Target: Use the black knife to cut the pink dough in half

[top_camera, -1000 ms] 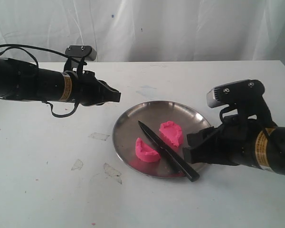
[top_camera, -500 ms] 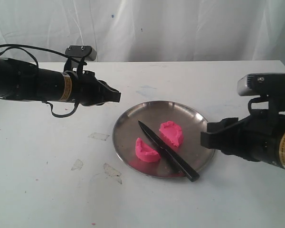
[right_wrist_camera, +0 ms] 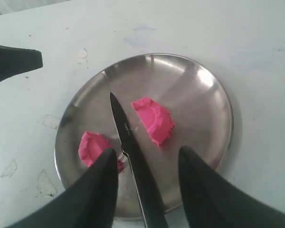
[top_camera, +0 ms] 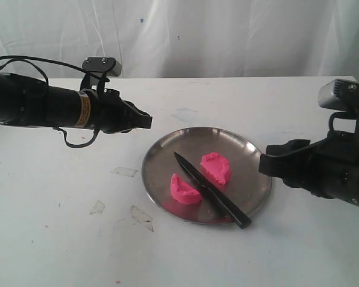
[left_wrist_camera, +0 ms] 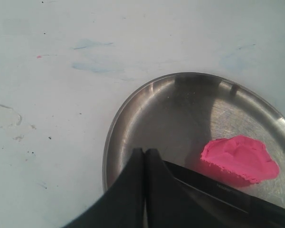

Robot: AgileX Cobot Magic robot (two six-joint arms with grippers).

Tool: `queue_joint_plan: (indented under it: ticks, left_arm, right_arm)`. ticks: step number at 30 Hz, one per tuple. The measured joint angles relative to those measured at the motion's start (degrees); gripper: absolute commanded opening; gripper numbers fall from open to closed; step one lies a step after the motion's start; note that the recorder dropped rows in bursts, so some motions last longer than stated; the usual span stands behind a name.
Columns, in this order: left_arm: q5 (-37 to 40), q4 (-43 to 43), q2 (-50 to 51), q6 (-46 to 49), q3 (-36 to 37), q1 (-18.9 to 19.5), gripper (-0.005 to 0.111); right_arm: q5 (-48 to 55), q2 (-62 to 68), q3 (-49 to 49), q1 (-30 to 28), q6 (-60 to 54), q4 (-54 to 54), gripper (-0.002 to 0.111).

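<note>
Two half-round chunks of pink dough lie on the steel plate, with the black knife flat between them, its handle end over the near rim. Bare white table surrounds the plate on every side. My right gripper hangs above the knife's handle, fingers spread apart, holding nothing. My left gripper hovers beyond the plate's far-left edge, fingers pressed together. Dough looks soft and ragged at the cuts; the blade is matte.
</note>
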Motion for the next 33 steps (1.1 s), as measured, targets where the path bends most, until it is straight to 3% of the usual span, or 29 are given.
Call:
queue_joint_plan:
  ticks: [7, 21, 33]
  left_arm:
    - [0.0, 0.0, 0.0, 0.0, 0.0, 0.0, 0.000]
    - [0.0, 0.0, 0.0, 0.0, 0.0, 0.0, 0.000]
    - [0.0, 0.0, 0.0, 0.0, 0.0, 0.0, 0.000]
  right_arm:
    - [-3.1, -0.6, 0.0, 0.0, -6.5, 4.2, 0.039]
    - [-5.7, -3.8, 0.0, 0.0, -74.6, 66.5, 0.039]
    - [-3.9, -9.1, 0.0, 0.0, -85.4, 73.3, 0.039]
